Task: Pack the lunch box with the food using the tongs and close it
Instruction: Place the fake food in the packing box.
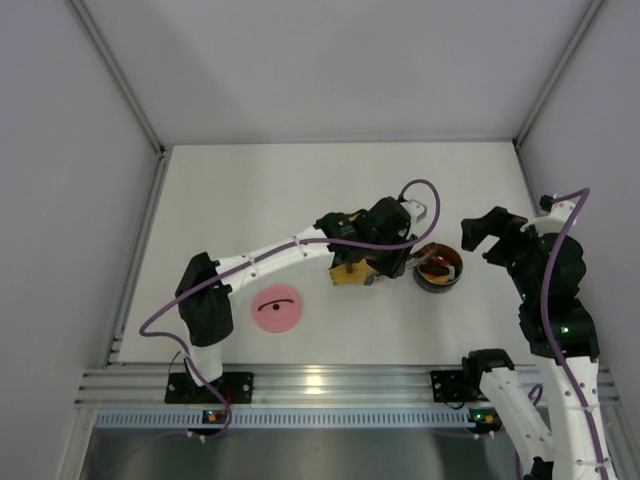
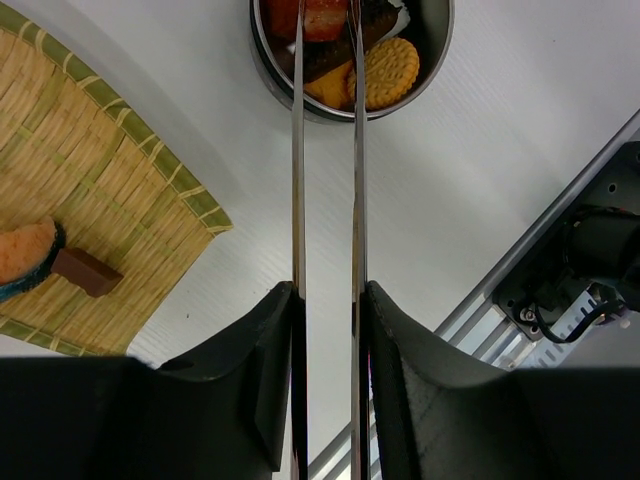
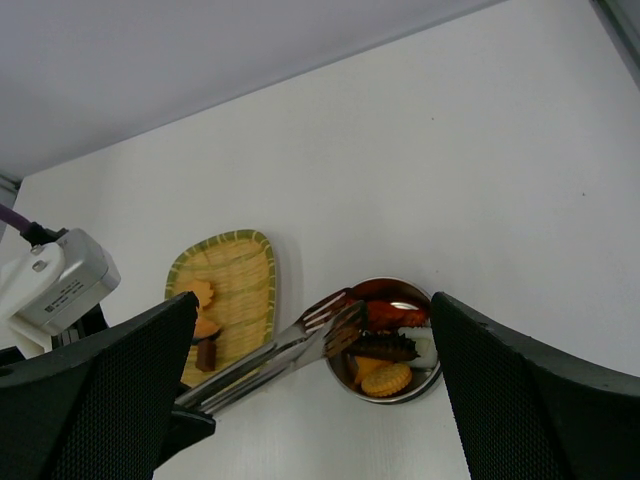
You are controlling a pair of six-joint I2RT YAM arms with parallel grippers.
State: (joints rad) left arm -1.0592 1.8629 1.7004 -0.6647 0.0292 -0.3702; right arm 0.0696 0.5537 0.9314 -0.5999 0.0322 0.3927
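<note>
The steel lunch box (image 1: 438, 272) stands right of centre on the table, and its pink lid (image 1: 277, 308) lies flat to the left. My left gripper (image 2: 328, 290) holds the silver tongs (image 2: 298, 150). Their two arms stand a little apart and their tips reach over the box's rim (image 3: 341, 322). Inside the lunch box (image 2: 432, 40) lie pieces of food: a round cracker (image 2: 388, 72), dark brown and red bits, and a white chunk (image 3: 424, 346). My right gripper (image 3: 312, 300) hangs open above the box (image 3: 398, 392) with nothing in it.
A yellow woven tray (image 2: 110, 190) lies just left of the box, partly under the left gripper (image 1: 385, 255). It holds an orange piece (image 2: 25, 255) and a brown block (image 2: 88, 272). White walls enclose the table.
</note>
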